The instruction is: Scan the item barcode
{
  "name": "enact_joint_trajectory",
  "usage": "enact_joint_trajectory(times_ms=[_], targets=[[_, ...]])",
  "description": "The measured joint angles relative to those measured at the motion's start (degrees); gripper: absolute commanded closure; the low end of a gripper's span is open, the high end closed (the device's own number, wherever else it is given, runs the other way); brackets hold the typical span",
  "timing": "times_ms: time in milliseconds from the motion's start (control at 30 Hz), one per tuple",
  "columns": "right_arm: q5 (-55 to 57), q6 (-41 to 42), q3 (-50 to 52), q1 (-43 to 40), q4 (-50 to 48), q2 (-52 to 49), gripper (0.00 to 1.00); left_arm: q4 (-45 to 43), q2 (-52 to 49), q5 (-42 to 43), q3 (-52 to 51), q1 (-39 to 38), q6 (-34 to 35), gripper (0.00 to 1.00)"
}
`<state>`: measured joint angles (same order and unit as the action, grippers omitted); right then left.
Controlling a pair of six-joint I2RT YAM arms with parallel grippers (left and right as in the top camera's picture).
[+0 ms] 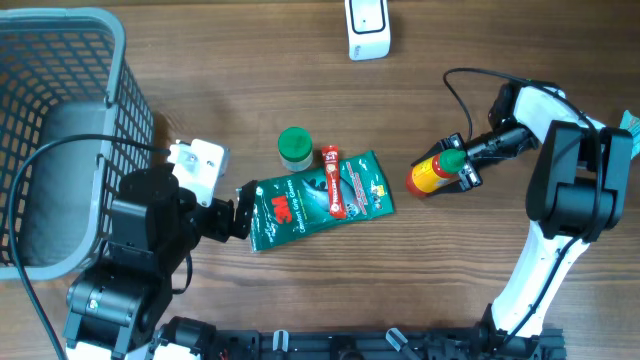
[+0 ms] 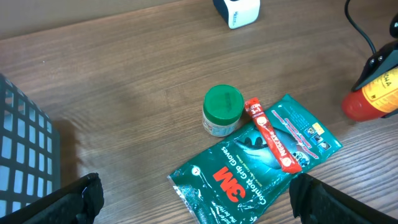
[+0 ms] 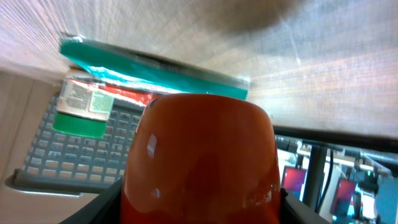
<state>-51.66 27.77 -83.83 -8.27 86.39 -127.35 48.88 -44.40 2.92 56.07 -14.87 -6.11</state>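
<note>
Right end effector (image 1: 456, 163) around red, green-capped, yellow-labelled bottle (image 1: 425, 177)

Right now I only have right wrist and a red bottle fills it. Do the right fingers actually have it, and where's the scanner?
Observer: Overhead shows the right gripper closed around the red bottle, up near its green cap.
Operator: Scanner?
Observer: A white device that looks like it sits at the top of the overhead frame, beyond the green-lidded jar.
Operator: Left arm in the way?
Observer: Probably not. The left gripper is open at the end of the green glove packet, holding nothing.
</note>
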Motion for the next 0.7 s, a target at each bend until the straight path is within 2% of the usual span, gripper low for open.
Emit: enact_joint_trajectory(times_ms=[100,267,433,500,633,700], targets=[[-0.4,-2.9,0.0,0.0,4.9,0.0,0.62,0.0,0.0,0.0,0.0,0.0,0.0,0.00],[-0.4,-5.0,0.9,0.1,5.4,0.9,0.61,0.0,0.0,0.0,0.0,0.0,0.0,0.00],[2.0,-3.1,7.5,0.7,5.6,11.1,0.60,0.0,0.0,0.0,0.0,0.0,0.0,0.00],[2.9,-0.3,13.1,1.2,3.3,17.9,0.60,0.0,0.0,0.0,0.0,0.0,0.0,0.00],[5.3,12.1,23.1,5.3,-2.3,30.9,0.55,0.0,0.0,0.0,0.0,0.0,0.0,0.00],[5.5,22.9,28.1,9.5,-6.3,38.3,0.55,0.0,0.0,0.0,0.0,0.0,0.0,0.00]])
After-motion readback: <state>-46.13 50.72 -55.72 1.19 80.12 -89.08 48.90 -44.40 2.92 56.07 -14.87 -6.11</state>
